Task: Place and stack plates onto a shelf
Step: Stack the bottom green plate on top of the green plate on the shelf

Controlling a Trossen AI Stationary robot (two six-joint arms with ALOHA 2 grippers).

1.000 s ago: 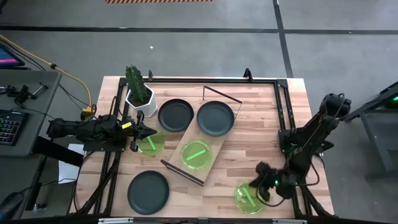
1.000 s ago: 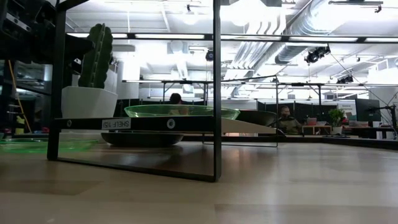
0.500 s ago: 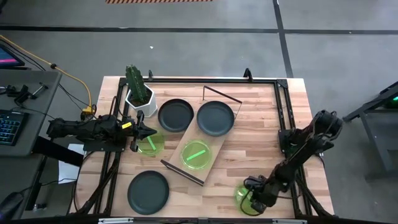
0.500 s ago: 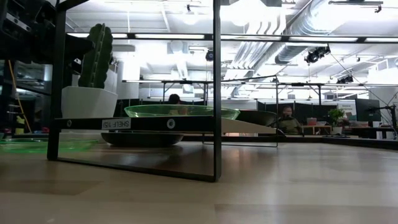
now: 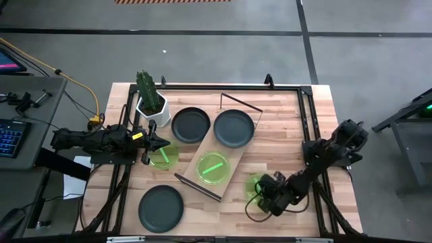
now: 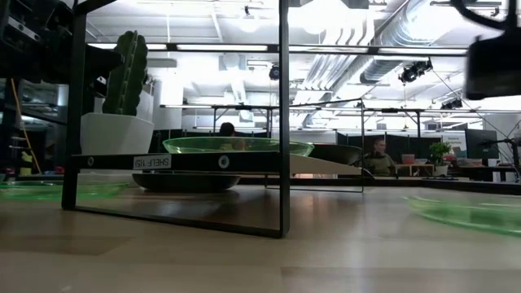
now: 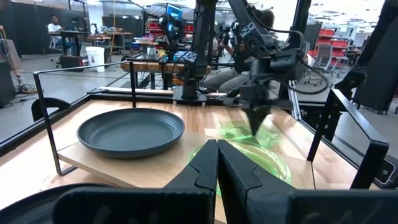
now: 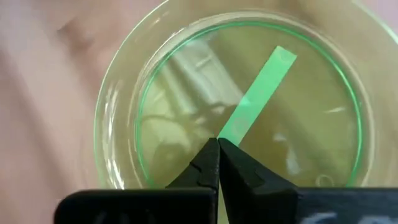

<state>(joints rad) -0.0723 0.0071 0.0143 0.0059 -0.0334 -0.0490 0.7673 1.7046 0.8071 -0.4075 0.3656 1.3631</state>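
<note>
Near the front right of the tabletop [image 5: 283,128], my right claw [image 5: 264,192] presses down on a green plate [image 5: 254,186], its fingers closed together with the tips on the plate's inner floor at the green stick mark, as the right wrist view shows [image 8: 242,99]; nothing is clamped between them, so I judge the plate is being pushed or dragged across the wood, not carried. It lies flat on the tabletop, just beside the shelf [image 5: 202,152], near that shelf's front leg frame [image 5: 198,187]. On the shelf's plank sit another green plate [image 5: 213,167] and a black plate [image 5: 233,127]. Off the shelf are a second black plate [image 5: 190,124] beside the cactus pot [image 5: 152,106], a third at the front left [image 5: 160,208], and a green plate [image 5: 164,156] under my left claw [image 5: 162,143], whose fingers are together and empty. Risks, as I judge them: the closed tips could skid off the slick plate floor; a sliding plate could strike the leg frame and shove the shelf, unsettling the two plates on it; pressure near the rim could tip the plate.
</note>
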